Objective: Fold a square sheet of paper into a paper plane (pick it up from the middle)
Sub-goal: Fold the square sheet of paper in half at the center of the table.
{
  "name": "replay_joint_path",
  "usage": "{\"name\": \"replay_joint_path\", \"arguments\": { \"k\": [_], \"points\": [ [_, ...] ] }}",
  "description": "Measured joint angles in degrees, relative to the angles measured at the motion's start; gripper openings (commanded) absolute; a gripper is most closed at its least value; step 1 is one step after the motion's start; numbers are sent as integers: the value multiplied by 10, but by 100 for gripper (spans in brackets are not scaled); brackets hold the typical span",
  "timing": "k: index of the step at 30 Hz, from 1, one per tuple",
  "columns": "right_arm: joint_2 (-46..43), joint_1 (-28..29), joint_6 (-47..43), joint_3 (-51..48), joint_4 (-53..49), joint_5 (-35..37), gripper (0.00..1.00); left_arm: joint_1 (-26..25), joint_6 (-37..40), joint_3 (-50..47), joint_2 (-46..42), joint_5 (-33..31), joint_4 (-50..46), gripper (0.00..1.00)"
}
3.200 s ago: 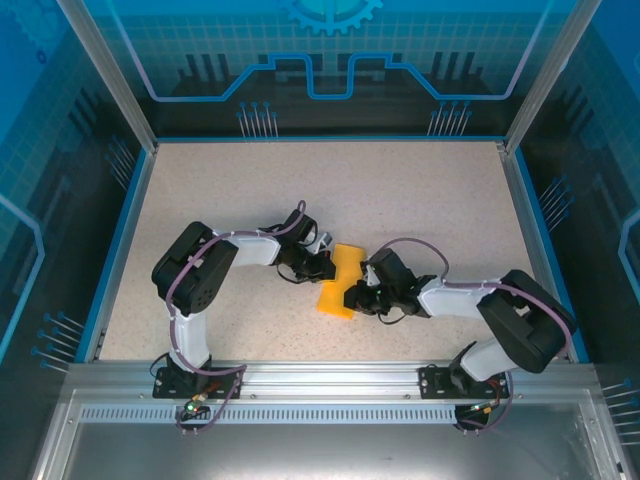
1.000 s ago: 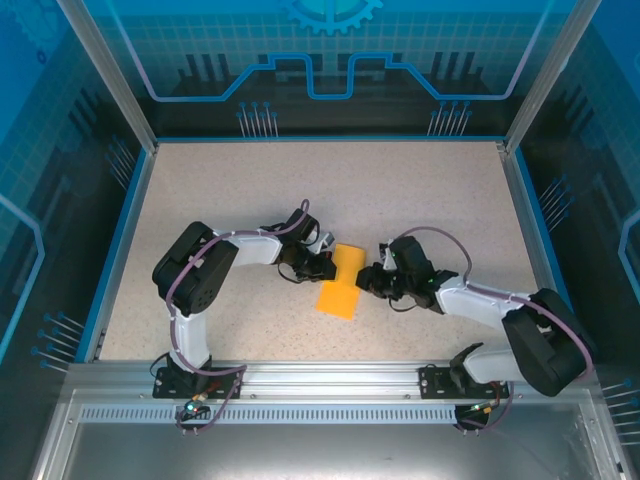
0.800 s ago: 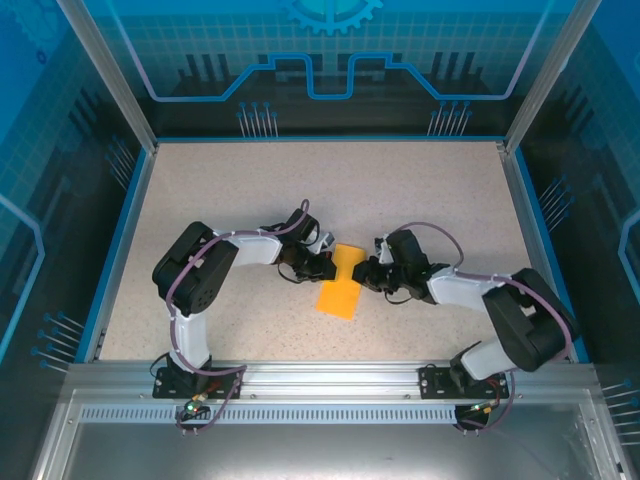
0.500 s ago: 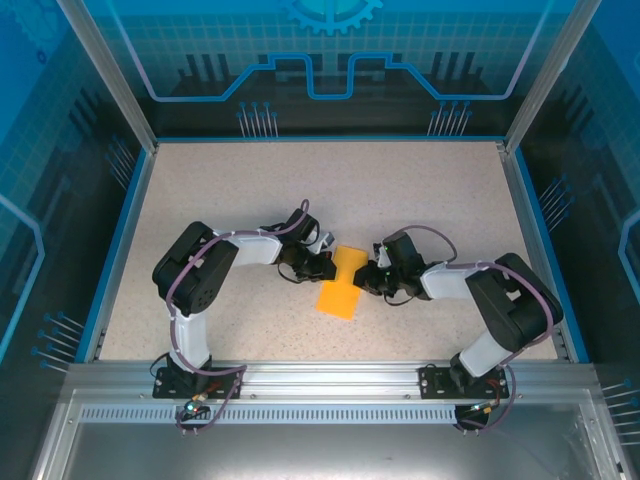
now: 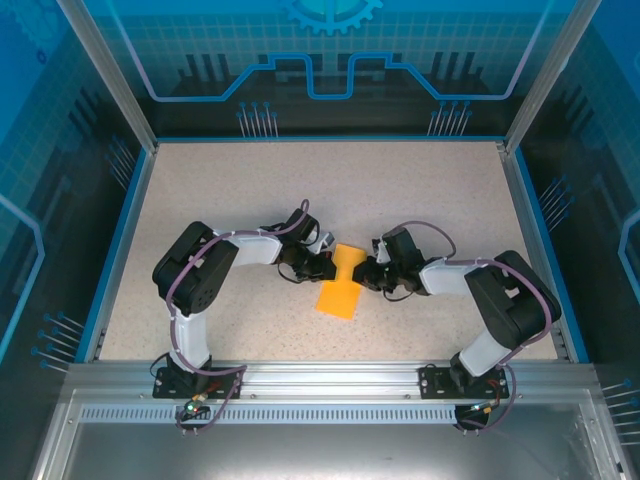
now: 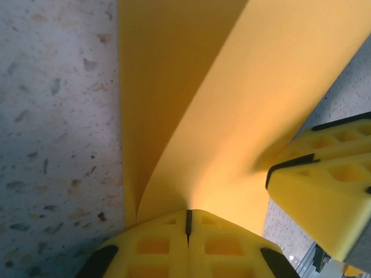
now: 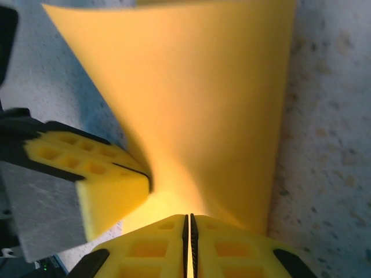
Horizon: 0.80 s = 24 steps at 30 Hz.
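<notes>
The square sheet of paper (image 5: pixel 340 296) lies mid-table as a narrow orange-yellow strip, pinched in at its waist from both sides. My left gripper (image 5: pixel 323 268) is shut on its left edge, and my right gripper (image 5: pixel 366 274) is shut on its right edge, directly opposite. In the left wrist view the paper (image 6: pixel 232 87) rises in a curved fold out of my shut left gripper (image 6: pixel 187 219), with the right gripper's fingers (image 6: pixel 324 191) at the right. In the right wrist view the paper (image 7: pixel 203 87) fans out from my shut right gripper (image 7: pixel 190 223), with the left gripper's fingers (image 7: pixel 93 168) at the left.
The speckled beige table (image 5: pixel 250 190) is bounded by blue walls, with a metal rail (image 5: pixel 330 380) along the near edge where both arm bases stand. Both forearms lie low, converging on the centre.
The right gripper has moved up to the paper's right edge and closed on it, its elbow swinging in. The left gripper has stayed shut on the left edge.
</notes>
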Motion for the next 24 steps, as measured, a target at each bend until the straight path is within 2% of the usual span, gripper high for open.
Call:
{"name": "replay_joint_path", "arguments": {
  "k": [9,19,24],
  "points": [
    [41,-23,-13,17,3,-3,11,0,0,0,0,0,0,0],
    [41,-28,-13,23,-5,-13,11,0,0,0,0,0,0,0],
    [39,-48,-23,40,-21,-13,12,0,0,0,0,0,0,0]
  ]
}}
